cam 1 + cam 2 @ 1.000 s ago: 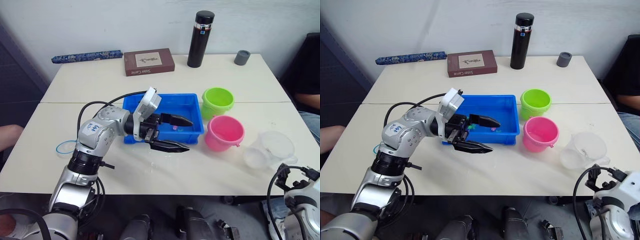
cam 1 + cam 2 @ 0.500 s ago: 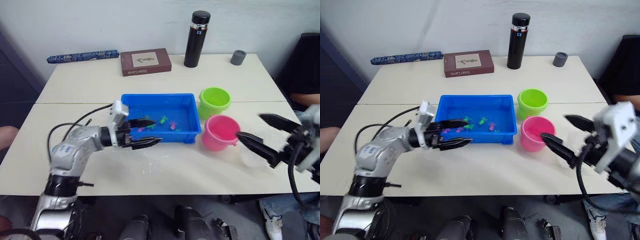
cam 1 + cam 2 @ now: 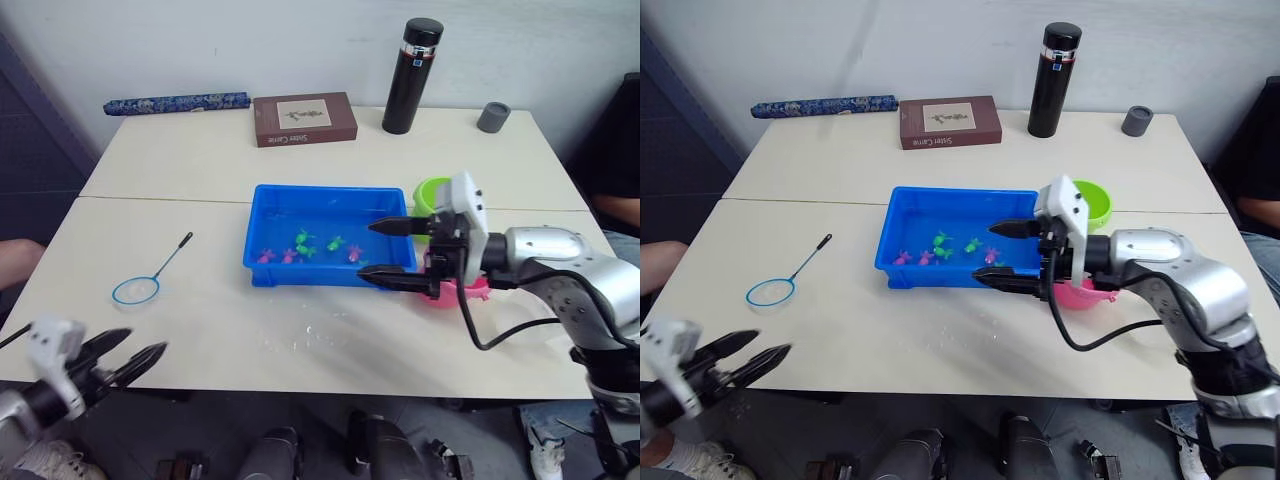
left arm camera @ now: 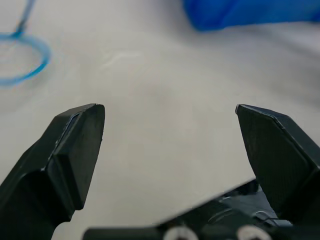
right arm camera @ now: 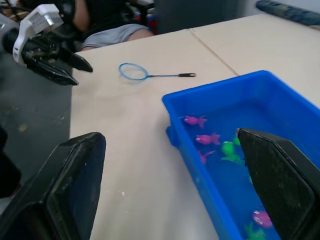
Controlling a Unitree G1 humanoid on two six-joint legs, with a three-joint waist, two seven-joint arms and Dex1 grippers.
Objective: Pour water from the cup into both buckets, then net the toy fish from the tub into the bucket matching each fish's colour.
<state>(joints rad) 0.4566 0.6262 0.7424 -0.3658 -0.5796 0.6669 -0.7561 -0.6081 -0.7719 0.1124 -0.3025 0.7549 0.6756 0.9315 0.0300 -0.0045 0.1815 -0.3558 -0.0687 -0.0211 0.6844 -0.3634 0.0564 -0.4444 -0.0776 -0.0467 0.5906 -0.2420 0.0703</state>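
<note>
The blue tub point(image 3: 262, 212) sits mid-table with several green and pink toy fish point(image 3: 303, 240) in it. My right gripper point(image 3: 378, 252) is open over the tub's right end; in its wrist view its two fingertips point(image 5: 170, 137) span the tub rim. Behind that gripper stand the green bucket point(image 3: 430, 190) and the mostly hidden pink bucket point(image 3: 1075, 295). The net point(image 3: 135, 290) lies flat on the table left of the tub. My left gripper point(image 3: 145, 342) is open and empty, low over the table's front left corner. The cup is hidden.
Along the back of the table stand a black flask point(image 3: 415, 75), a grey cap point(image 3: 493, 116), a brown box point(image 3: 305, 119) and a blue patterned roll point(image 3: 175, 103). Water drops point(image 3: 310, 335) lie in front of the tub. A person point(image 3: 625, 210) sits at the right edge.
My left arm has pulled back from the tub to the front left, low over the table. My right arm has swung in from the right to the tub's right end. The camera shifted.
</note>
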